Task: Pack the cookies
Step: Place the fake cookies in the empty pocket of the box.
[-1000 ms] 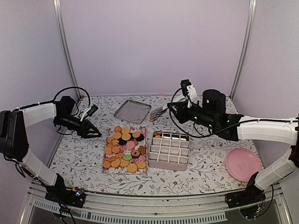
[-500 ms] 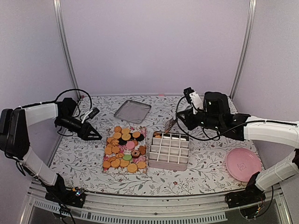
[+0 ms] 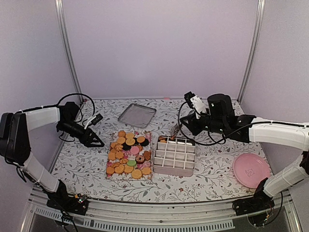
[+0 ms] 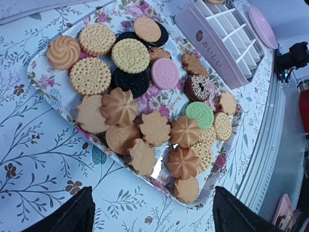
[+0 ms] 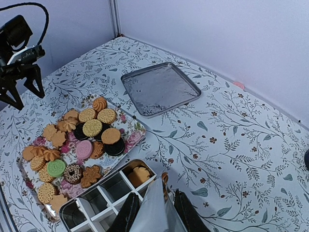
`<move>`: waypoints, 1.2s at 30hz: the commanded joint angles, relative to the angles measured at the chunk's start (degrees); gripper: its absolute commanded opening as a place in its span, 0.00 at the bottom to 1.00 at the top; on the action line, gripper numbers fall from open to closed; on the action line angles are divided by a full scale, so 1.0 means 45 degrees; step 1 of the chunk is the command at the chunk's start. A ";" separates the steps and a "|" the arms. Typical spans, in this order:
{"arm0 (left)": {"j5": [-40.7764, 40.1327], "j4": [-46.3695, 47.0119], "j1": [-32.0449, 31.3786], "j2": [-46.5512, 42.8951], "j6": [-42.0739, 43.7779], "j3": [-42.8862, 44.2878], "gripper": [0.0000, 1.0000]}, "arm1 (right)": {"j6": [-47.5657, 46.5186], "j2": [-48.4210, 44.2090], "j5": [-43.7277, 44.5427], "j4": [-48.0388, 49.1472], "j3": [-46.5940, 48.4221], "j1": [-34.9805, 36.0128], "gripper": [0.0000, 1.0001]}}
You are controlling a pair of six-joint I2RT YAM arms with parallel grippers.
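Note:
The cookies (image 3: 128, 153) lie in a heap on a floral tray (image 3: 112, 144): mostly golden ones, some dark, one pink, one green (image 4: 200, 114). My left gripper (image 3: 98, 140) hovers open just left of that tray, and its wrist view looks down on the cookies (image 4: 145, 92) with nothing between the fingers. My right gripper (image 3: 177, 129) is at the middle of the far edge of the divided box (image 3: 175, 155). It is shut on a wrapped cookie (image 5: 165, 182), a pale grey sleeve with an orange edge showing. One cookie (image 5: 140, 175) sits in the box's corner cell.
A square metal tray (image 3: 137, 115) lies behind the cookies. A pink plate (image 3: 251, 170) sits at the right front. The booth's walls and corner posts close in the table on three sides.
My right gripper has lowered the wrapped cookie a little at the box's far edge. My left gripper has opened a little wider near the tray's left edge.

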 commanded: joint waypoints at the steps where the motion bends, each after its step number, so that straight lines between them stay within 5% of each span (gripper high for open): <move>1: -0.0588 -0.0394 -0.0098 0.0164 0.0317 0.0257 0.86 | -0.0557 0.0204 -0.0345 -0.0379 0.0501 -0.0066 0.04; 14: -0.0750 0.0825 -0.0069 0.0672 -0.0696 0.1150 0.88 | -0.0902 -0.0591 -0.0386 -0.0113 -0.0048 -0.0058 0.08; 21: -0.0395 0.0199 -0.0093 0.0223 -0.0015 0.1217 0.99 | -0.0703 -0.0404 -0.1056 -0.0164 0.0333 -0.0066 0.29; 36: -0.1981 0.0659 0.0928 -0.0489 -0.0766 0.1415 0.99 | -0.0811 -0.0568 -0.1091 0.0205 0.1383 0.0075 0.30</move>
